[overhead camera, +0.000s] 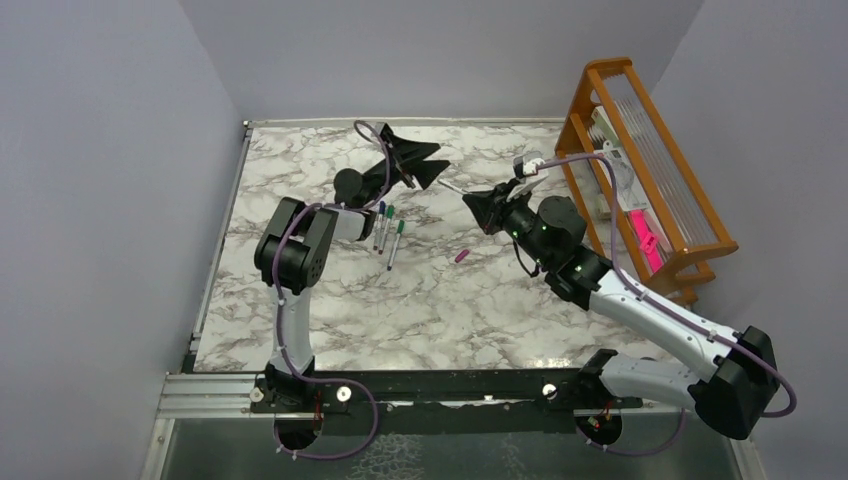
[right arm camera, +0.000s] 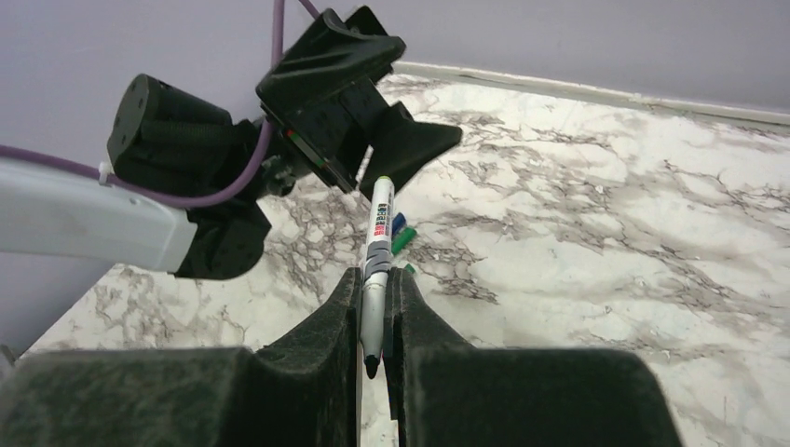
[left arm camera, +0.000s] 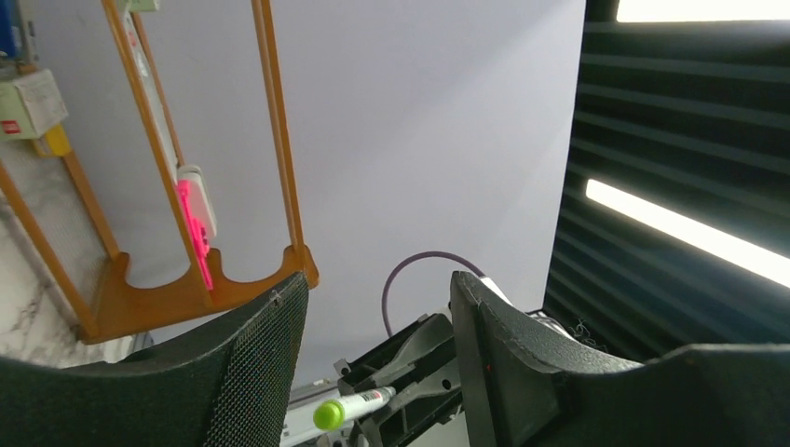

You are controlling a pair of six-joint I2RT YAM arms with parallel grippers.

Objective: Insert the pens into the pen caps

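**Grippers.** The right gripper (right arm camera: 373, 279) was closed tight on a slim grey-white stick pen (right arm camera: 378, 219) with a printed label, gripping it low on the barrel. The pen's dark tip pointed back toward the right wrist camera. Its lime-green end pointed toward the left gripper (left arm camera: 377, 298). The left gripper's black fingers (left arm camera: 233, 372) stood wide apart with nothing between them. In the left wrist view the green end showed through that gap, beyond the fingers. In the right wrist view the green end lay close to one left finger; contact could not be confirmed. Both grippers were held above the far middle of the white marble-patterned table (overhead camera: 450, 310).

**Other items.** Three further grey pens (overhead camera: 388, 228) with blue and green ends lay side by side on the marble, just beside the left arm (overhead camera: 300, 245). One small magenta plastic cap (overhead camera: 461, 256) lay alone on the table, apart from those pens and on the near side of the right gripper. An orange wooden rack (overhead camera: 600, 80) stood at the table's right edge, holding a bright pink flat object (overhead camera: 645, 248).
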